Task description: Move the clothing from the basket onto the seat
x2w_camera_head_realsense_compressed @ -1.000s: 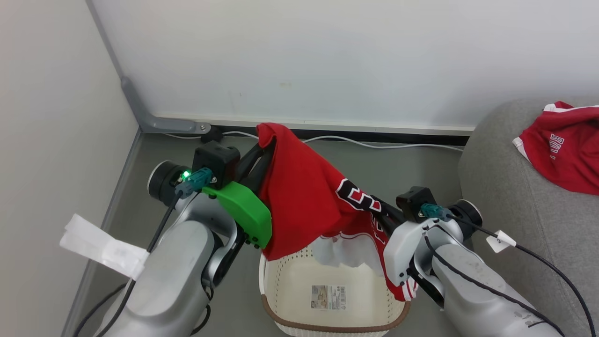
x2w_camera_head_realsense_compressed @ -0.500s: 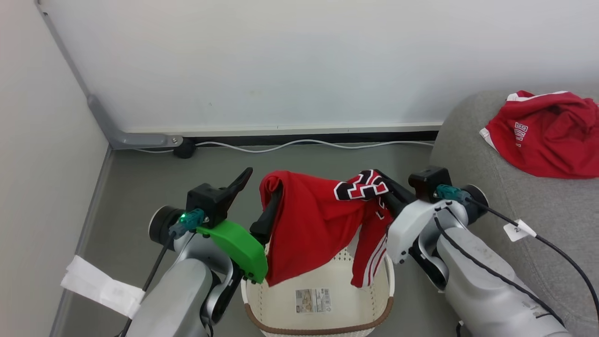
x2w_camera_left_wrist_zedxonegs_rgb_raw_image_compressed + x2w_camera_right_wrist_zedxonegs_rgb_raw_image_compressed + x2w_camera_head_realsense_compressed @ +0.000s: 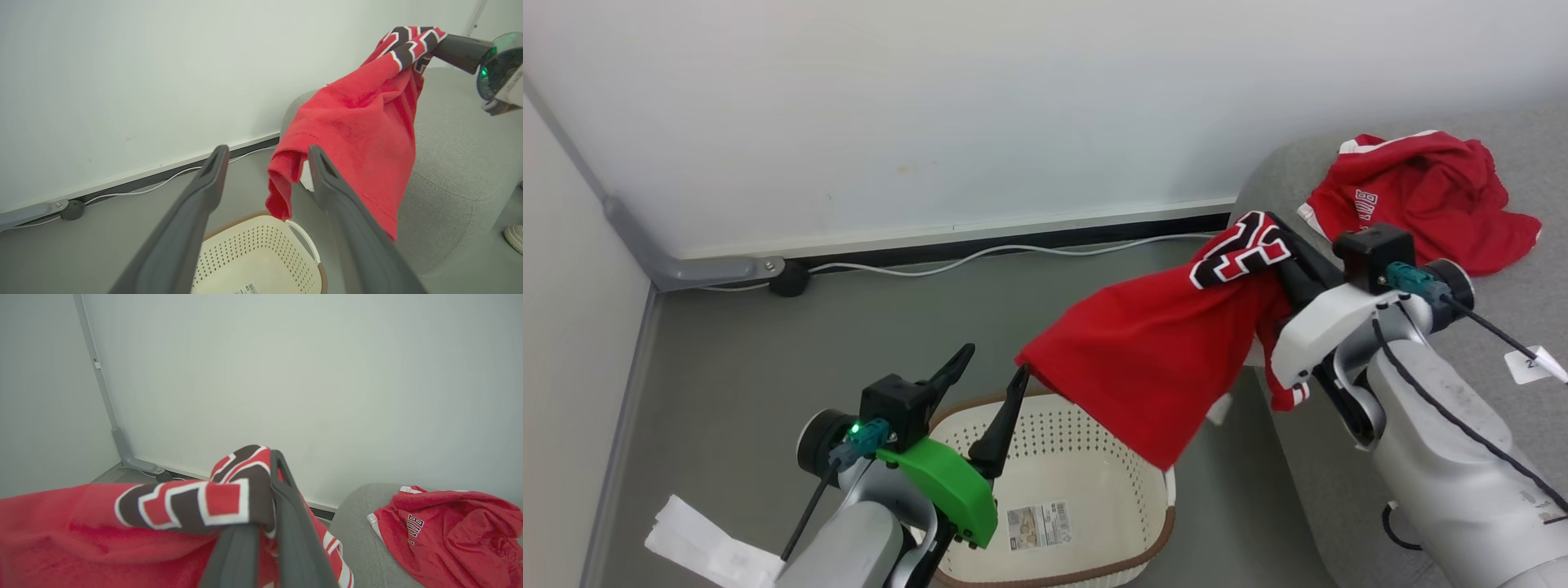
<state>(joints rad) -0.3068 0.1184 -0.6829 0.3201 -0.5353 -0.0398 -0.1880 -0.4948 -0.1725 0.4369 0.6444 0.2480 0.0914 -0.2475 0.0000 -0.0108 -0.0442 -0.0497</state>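
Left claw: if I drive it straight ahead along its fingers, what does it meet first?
Probably the loose hanging corner of the red jersey, which dangles just beyond the open left claw, between its fingertips in the left wrist view. Depth is unclear, so it might pass beside the cloth.

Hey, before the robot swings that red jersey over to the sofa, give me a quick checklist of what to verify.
1. Right end effector shut on the jersey: ok.
2. Left end effector open: ok.
3. Left end effector clear of the jersey: cannot tell; the cloth's lower corner hangs right at one fingertip.
4. Basket emptied: ok where visible; just a sticker label inside.
5. Jersey over the sofa: not ok; most of it hangs above the floor and basket.
6. Free sofa space: ok; bare cushion beside the other red garment.
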